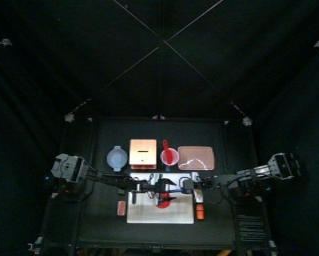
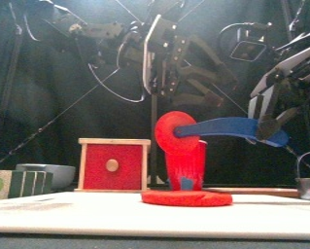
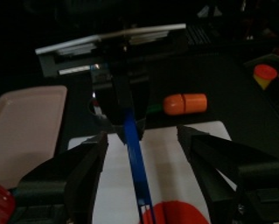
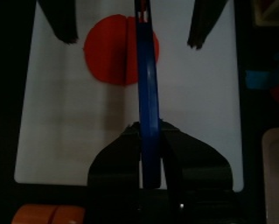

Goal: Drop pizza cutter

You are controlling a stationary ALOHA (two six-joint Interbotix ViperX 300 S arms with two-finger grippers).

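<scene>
My right gripper (image 4: 148, 131) is shut on a slim blue tool (image 4: 146, 83) and holds it above the white board (image 4: 59, 131), beside the flat red disc (image 4: 112, 52). My left gripper (image 3: 144, 138) is open and empty, its jaws on either side of the blue tool's (image 3: 135, 162) free end. In the front view the blue tool (image 2: 235, 126) runs level from my right gripper (image 2: 269, 128). A small red thing with a pale end (image 1: 167, 151), probably the pizza cutter, lies behind the board (image 1: 163, 206); I cannot tell for sure.
A red box (image 2: 115, 163) stands at the back left, with a pink tray (image 1: 198, 157) at the back right. Orange blocks (image 3: 186, 102) lie beside the board. A metal pot (image 2: 309, 175) stands at the far right. A tall red shape (image 2: 181, 156) rises behind the disc (image 2: 186, 198).
</scene>
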